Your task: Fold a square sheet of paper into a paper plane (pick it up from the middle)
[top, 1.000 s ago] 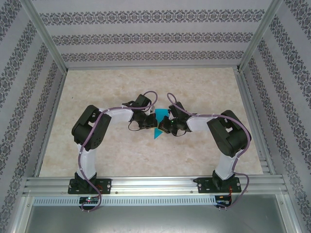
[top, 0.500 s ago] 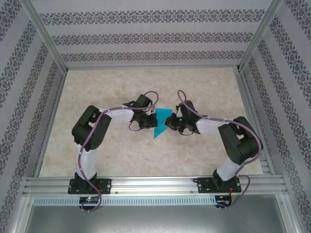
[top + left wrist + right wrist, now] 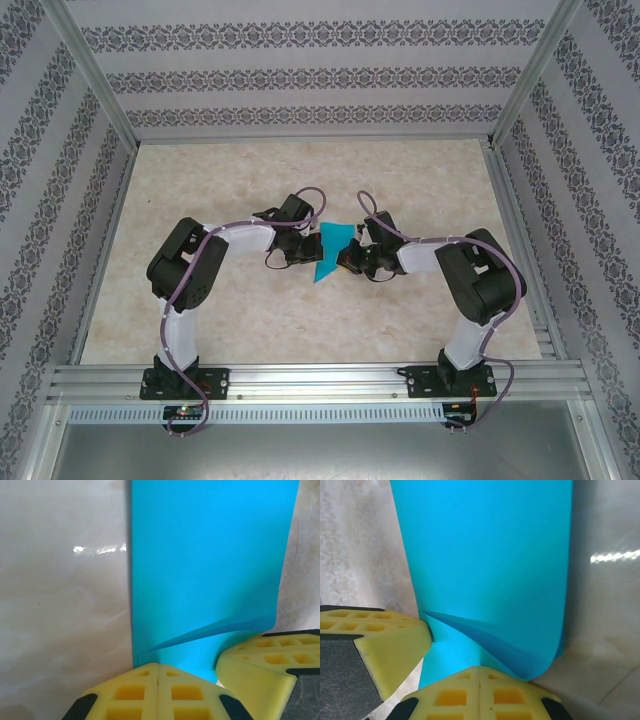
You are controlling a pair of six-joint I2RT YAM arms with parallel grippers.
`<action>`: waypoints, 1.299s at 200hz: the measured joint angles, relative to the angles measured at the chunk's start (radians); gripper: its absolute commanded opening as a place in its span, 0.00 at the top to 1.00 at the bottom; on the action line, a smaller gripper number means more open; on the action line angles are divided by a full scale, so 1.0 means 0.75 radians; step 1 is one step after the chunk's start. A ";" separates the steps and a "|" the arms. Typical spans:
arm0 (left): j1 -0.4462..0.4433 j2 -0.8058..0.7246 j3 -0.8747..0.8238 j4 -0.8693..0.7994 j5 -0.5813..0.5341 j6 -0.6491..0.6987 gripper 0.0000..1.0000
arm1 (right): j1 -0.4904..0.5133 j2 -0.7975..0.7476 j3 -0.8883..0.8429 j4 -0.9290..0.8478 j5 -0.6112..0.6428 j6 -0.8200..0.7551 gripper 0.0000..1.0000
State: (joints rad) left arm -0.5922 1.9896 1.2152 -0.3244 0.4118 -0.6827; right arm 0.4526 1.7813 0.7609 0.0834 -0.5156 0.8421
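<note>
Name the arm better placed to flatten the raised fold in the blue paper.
Right, probably. The right gripper, shut, sits right against the curled fold of the paper. The left gripper, also shut, rests where the sheet lies flatter, so it is better suited to pinning it down.

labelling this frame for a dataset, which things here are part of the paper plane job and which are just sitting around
Part of the job:
- thin teal-blue sheet of paper, partly folded
- left gripper, shut on the paper
- right gripper, shut on the paper

Just surroundings:
- pale marbled table top
- grey patterned walls
- aluminium frame rail
</note>
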 measured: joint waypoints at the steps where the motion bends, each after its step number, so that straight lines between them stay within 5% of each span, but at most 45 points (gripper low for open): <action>1: 0.000 0.000 0.000 0.000 0.000 0.000 0.96 | -0.001 0.001 0.001 -0.001 -0.001 0.001 0.98; 260: 0.000 -0.003 0.001 -0.008 -0.014 0.027 0.97 | -0.116 0.044 0.121 -0.119 0.107 0.005 0.99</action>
State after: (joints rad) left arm -0.5922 1.9877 1.2160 -0.3302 0.4015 -0.6621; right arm 0.3656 1.8145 0.8513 -0.0055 -0.4351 0.8455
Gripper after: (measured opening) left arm 0.053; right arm 0.050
